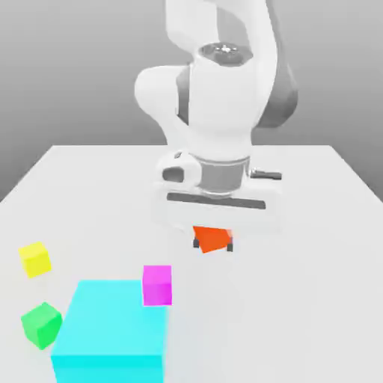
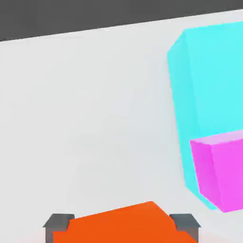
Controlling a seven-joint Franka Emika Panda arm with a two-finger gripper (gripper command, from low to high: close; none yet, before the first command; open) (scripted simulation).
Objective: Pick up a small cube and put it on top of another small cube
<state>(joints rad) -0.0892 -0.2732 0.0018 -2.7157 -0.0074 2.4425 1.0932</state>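
Observation:
A small orange-red cube (image 1: 212,239) (image 2: 124,224) sits tilted between my two dark fingertips, and my gripper (image 1: 214,244) (image 2: 121,223) is shut on it, holding it above the white table. A magenta cube (image 1: 157,285) (image 2: 220,172) stands to the exterior view's left and nearer the camera, touching the big cyan block (image 1: 112,333) (image 2: 209,90). The held cube is apart from the magenta one.
A yellow cube (image 1: 35,259) and a green cube (image 1: 41,324) lie at the exterior view's left, the green one beside the cyan block. The white table (image 1: 314,299) stretches open to the exterior view's right. The arm's white body rises behind the gripper.

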